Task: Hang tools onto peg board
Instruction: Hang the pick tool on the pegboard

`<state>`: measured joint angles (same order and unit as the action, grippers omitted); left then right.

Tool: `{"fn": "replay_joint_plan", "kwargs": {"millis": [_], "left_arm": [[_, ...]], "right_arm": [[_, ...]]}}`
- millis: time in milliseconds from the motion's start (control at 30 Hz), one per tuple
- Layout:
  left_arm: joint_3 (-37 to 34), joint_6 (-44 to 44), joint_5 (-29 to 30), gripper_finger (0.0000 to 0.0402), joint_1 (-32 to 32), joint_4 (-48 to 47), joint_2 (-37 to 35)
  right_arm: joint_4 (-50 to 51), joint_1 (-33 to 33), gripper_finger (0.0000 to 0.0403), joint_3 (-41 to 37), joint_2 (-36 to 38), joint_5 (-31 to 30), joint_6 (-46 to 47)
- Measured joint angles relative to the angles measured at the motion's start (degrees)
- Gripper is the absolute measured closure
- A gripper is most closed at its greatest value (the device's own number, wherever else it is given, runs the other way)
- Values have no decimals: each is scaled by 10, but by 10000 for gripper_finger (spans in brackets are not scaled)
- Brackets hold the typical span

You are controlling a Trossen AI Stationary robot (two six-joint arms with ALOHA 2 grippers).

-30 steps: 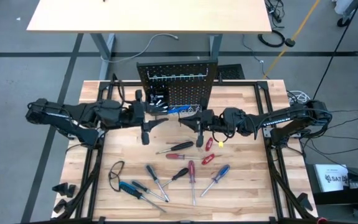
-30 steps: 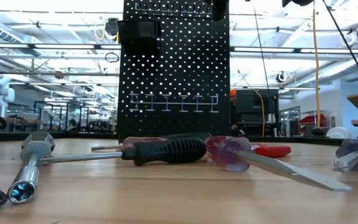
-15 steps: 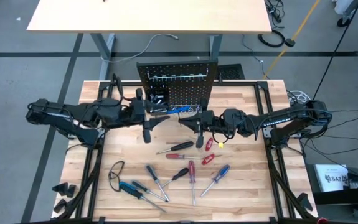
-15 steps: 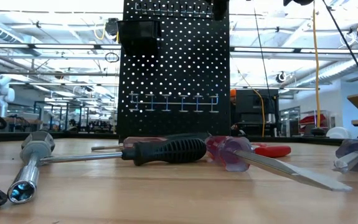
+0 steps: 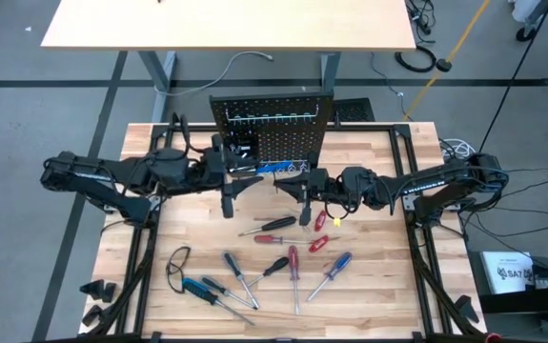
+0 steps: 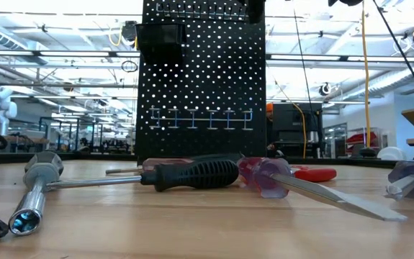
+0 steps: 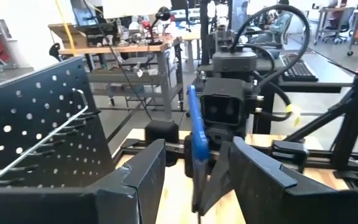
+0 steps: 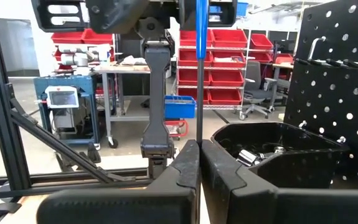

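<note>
Because my right gripper [image 8: 198, 155] pinches the blue screwdriver [image 5: 275, 169] by its shaft near the peg board [image 5: 272, 119] at twelve o'clock, my left gripper [image 7: 194, 180] waits spread beside it.

Black perforated peg board [image 5: 272, 129], blue screwdriver [image 8: 200, 28] above black right fingers [image 8: 185, 169], red bins [image 8: 223, 59] beyond, tan table [image 5: 369, 276]
</note>
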<state>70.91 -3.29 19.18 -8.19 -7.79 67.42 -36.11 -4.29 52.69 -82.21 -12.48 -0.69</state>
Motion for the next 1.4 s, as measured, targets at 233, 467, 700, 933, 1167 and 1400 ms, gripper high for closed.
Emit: {"fn": "replay_joint_plan", "kwargs": {"millis": [233, 467, 700, 933, 1167, 1400], "left_arm": [[0, 0, -16, 226, 14, 0, 1], [0, 0, -26, 226, 23, 11, 16], [0, -4, -28, 226, 22, 41, 24], [0, -4, -27, 231, 29, 39, 24], [0, -5, -28, 303, 37, 38, 24], [0, -5, -43, 389, 41, 39, 24]], "right_arm": [[-1, -3, 403, 0, 0, -27, -3], [-1, -3, 403, 0, 0, -27, -2], [9, -3, 403, 0, 0, -55, -3], [9, -3, 403, 0, 0, -55, -6], [10, -3, 403, 0, 0, -55, -8], [9, -3, 403, 0, 0, -56, -9]]}}
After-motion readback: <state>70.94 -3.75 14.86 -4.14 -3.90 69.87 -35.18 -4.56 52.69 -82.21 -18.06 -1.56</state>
